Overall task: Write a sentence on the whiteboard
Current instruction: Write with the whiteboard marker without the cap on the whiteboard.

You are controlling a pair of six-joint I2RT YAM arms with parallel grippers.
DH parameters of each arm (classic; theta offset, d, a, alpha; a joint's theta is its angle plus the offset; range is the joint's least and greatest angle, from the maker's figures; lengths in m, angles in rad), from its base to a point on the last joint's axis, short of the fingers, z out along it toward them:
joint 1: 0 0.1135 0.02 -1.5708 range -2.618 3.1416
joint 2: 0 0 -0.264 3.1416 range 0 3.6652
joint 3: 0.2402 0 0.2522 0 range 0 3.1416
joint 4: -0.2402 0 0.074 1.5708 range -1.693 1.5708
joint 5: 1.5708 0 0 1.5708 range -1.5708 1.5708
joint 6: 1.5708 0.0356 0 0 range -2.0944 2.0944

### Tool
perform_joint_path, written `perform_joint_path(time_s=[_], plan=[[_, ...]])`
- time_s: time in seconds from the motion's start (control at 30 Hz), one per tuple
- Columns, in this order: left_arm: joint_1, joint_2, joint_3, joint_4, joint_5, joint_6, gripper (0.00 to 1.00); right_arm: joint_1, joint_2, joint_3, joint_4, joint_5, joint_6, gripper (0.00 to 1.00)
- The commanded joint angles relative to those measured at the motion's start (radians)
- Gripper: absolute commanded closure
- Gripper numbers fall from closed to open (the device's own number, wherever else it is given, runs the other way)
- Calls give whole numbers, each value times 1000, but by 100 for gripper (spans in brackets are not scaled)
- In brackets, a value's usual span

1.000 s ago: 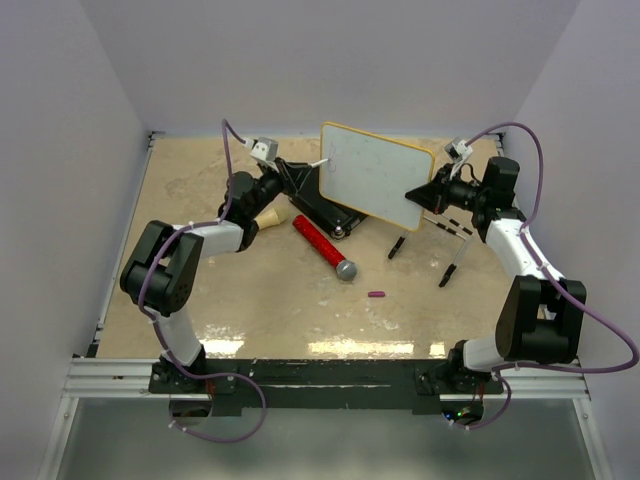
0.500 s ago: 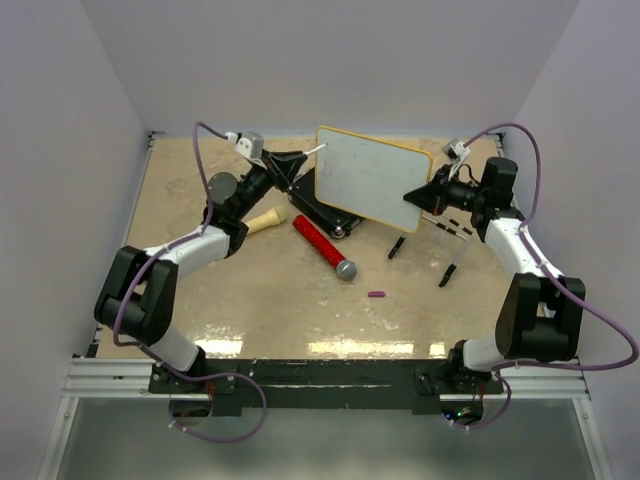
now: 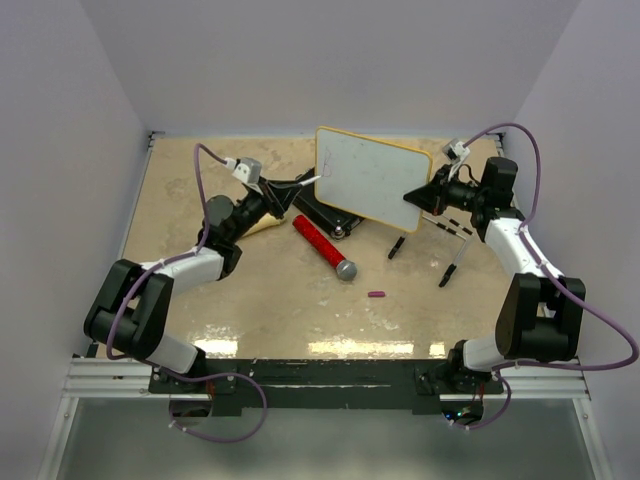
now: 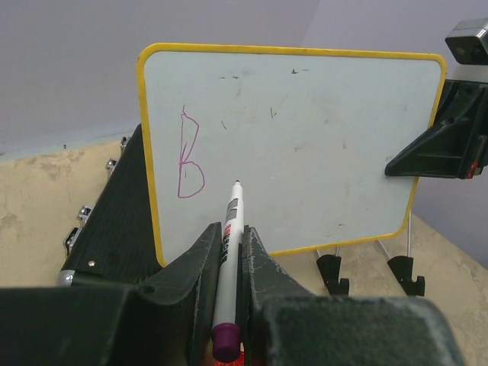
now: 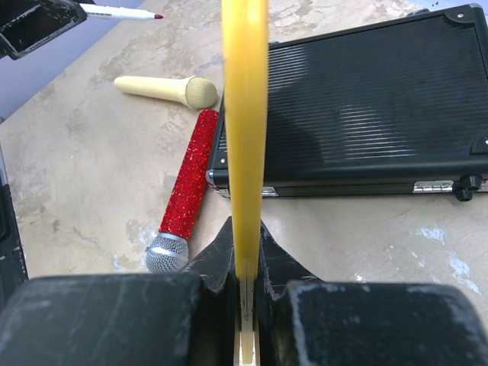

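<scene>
Left wrist: left pincer [image 4: 231,233] clenches marker [image 4: 232,212]; right pincer [image 5: 245,238] clamps whiteboard [image 4: 305,137]; black case [image 5: 358,107] closed

A white rectangular whiteboard [image 4: 305,130] with a thin yellow rim carries one magenta-purple handwritten letter "B" [image 4: 189,156] and a few faint dark specks. The white-barrelled marker pen [image 4: 228,255] has red-and-black print and a purple end, and sits between the matte black fingers of the left hand [image 4: 230,229]. The right hand [image 5: 245,232] is black too. The beige surface [image 5: 69,175] is mottled like stone. On it are a black ribbed hard case [image 5: 358,99] with silver fittings, a red glitter microphone [image 5: 189,187] with a silver mesh head, and a cream microphone [image 5: 160,89]. Purple cables [image 3: 541,160] trail along the white-and-black arms [image 3: 185,265].
</scene>
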Motion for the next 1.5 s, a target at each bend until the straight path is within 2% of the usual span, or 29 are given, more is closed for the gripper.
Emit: perform_joint_path(time_s=[0.0,1.03,1.47], plan=[[-4,-15,-9,82,-1,-8,100,5,-5,33,-37,3,-40,100],[-21,22,-73,148,-71,-25,100,5,-2,34,-38,-6,-50,100],[-52,137,54,145,-80,3,100,5,3,34,-35,-8,-46,100]])
